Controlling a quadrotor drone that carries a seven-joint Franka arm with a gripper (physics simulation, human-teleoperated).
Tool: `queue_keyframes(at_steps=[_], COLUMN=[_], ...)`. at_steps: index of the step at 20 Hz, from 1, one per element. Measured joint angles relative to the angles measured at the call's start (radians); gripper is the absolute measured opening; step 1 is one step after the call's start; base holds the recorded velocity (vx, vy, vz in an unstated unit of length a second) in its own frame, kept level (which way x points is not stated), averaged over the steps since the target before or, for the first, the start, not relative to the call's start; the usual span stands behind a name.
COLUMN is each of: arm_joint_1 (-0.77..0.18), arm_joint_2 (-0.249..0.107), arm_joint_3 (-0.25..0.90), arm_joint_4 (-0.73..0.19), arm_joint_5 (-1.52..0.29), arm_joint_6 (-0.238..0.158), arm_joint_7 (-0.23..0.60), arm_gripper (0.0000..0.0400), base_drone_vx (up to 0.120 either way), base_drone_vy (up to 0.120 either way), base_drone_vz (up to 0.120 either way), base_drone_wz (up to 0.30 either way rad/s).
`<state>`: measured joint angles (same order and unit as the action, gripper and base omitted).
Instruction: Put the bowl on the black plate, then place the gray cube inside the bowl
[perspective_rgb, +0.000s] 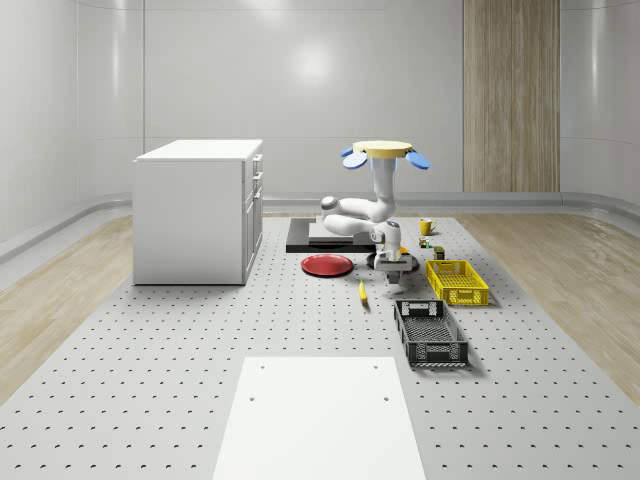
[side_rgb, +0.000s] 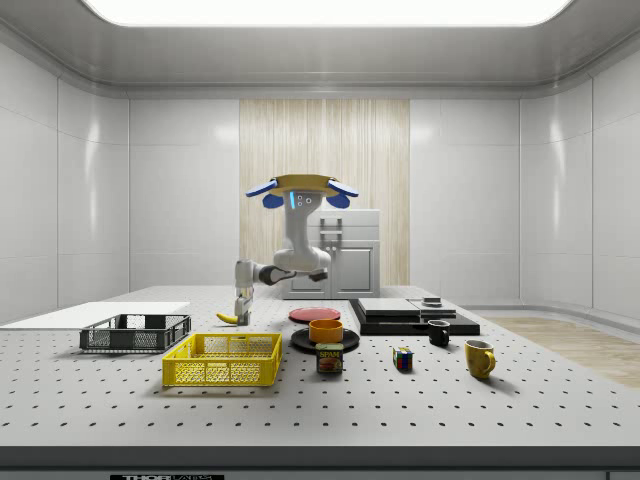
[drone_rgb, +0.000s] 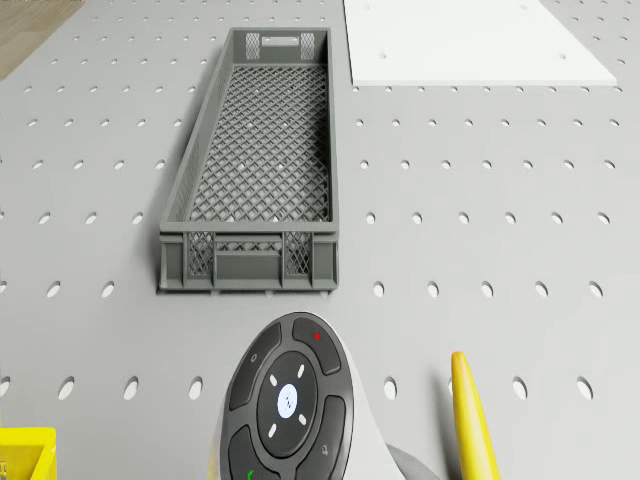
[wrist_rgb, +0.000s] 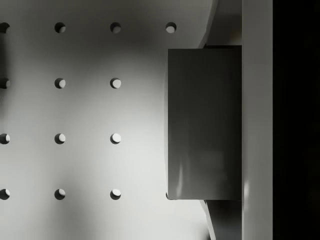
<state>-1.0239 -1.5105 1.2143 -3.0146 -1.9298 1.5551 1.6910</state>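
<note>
The drone (perspective_rgb: 385, 152) hovers above the perforated table (perspective_rgb: 150, 350), roughly over the edge of the one black platform (perspective_rgb: 320, 236). Its arm is folded downward, so the gripper (perspective_rgb: 393, 268) hangs low, just above the tabletop. In the side view the gripper (side_rgb: 243, 312) is just beside the single banana (side_rgb: 230, 318). Whether the pincer is spread or pressed together I cannot tell.

The one orange bowl (side_rgb: 325, 330) sits on the black plate (side_rgb: 300, 343). In the wrist view, a gray part of the gripper shows over the holed surface, close under the camera.

There are two plates, the black one and a red plate (perspective_rgb: 327, 265) lying bare on the table near the gripper. There are two crates: a yellow crate (perspective_rgb: 457, 282) and a dark gray crate (perspective_rgb: 430, 333), near each other on the whole-scene view's right. There are two mugs, a yellow mug (side_rgb: 479, 358) and a black mug (side_rgb: 438, 333). Between the yellow crate and the mugs in the side view stand one can (side_rgb: 329, 358) and one Rubik's cube (side_rgb: 402, 359), apart from each other.

One white cabinet (perspective_rgb: 200, 210) stands on the whole-scene view's left, and one white board (perspective_rgb: 318, 415) lies flat at the near end of the table.
</note>
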Motion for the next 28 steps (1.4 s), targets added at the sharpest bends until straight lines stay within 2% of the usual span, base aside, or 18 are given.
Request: queue_keyframes(at_steps=[7,10,16,28], arm_joint_1=[0.0,-0.001,-0.003,-0.007], arm_joint_2=[-0.006,-0.01,-0.017,-0.03], arm_joint_3=[0.038,0.044,0.05,0.055], arm_joint_4=[-0.007,-0.007,-0.008,-0.007], arm_joint_5=[0.038,0.045,0.052,0.059], arm_joint_6=[-0.001,0.002,0.009,0.021], arm_joint_7=[0.005,0.006,0.008,0.012], arm_gripper=[0.025,0.025,0.025,0.025], base_drone_vx=[0.0,-0.013,-0.12,-0.12], base_drone_vy=[0.0,0.0,0.107,0.033], base_drone_vz=[0.12,0.027,0.0,0.0], base_drone_wz=[0.0,0.0,0.0,0.0])
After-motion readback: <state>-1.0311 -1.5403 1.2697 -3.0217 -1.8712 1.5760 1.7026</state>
